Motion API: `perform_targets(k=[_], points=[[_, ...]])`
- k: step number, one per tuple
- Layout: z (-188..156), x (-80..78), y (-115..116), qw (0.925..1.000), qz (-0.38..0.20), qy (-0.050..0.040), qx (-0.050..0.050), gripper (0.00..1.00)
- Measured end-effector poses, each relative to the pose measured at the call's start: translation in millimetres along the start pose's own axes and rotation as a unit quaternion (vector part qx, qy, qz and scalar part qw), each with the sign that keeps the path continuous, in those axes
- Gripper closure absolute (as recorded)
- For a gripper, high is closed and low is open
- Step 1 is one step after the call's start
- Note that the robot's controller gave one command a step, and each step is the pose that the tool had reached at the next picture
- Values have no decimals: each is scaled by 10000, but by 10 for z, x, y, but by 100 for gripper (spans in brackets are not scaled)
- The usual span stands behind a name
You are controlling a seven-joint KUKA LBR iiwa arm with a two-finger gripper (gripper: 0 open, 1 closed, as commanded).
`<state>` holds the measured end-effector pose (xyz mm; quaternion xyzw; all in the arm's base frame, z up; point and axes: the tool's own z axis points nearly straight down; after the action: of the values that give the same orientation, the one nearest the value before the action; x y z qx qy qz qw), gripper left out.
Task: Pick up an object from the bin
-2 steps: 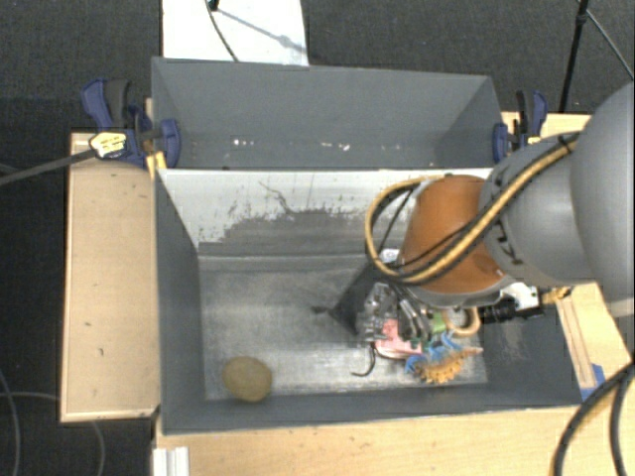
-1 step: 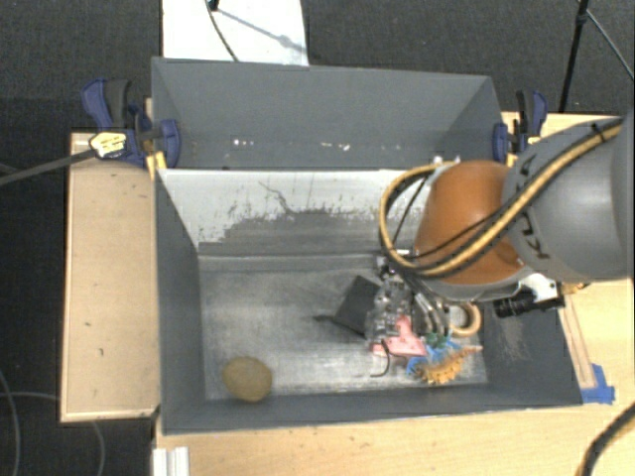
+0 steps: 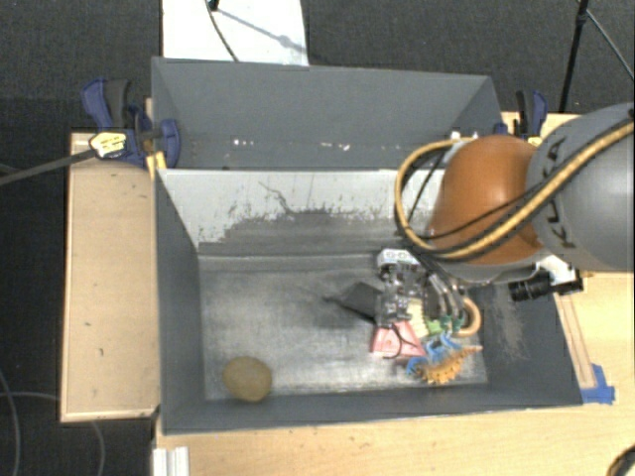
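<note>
The camera view looks down into a grey metal bin. The robot arm comes in from the right side. It is fat and grey, and it has dark letters on it. I can read a K and a U, but the rest of the word is cut off. Near the end of the arm there is a round orange cover. Yellow and black cables loop around the cover.

The tool hangs down from under the orange cover. It is low over the right part of the bin floor. I cannot tell if the tool is wide or narrow, and I cannot tell if it holds anything.

A flat black thing lies just to the left of the tool, and its pointed end faces left. A small pink thing lies just below the tool, toward the front of the bin. It is so close that I cannot tell if the tool touches it. Right next to the pink thing is a little heap of small bits in blue, orange, green and yellow.

A round tan ball sits alone in the front left corner of the bin, far from the tool.
</note>
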<state>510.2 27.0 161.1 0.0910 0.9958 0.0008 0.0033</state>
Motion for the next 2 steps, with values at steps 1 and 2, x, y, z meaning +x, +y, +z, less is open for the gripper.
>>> perform_targets(k=[1, 2], points=[[-310, 50, 5, 9998, -190, 37, 12, 100], [-6, 81, -60, 10000, -26, -29, -5, 100]])
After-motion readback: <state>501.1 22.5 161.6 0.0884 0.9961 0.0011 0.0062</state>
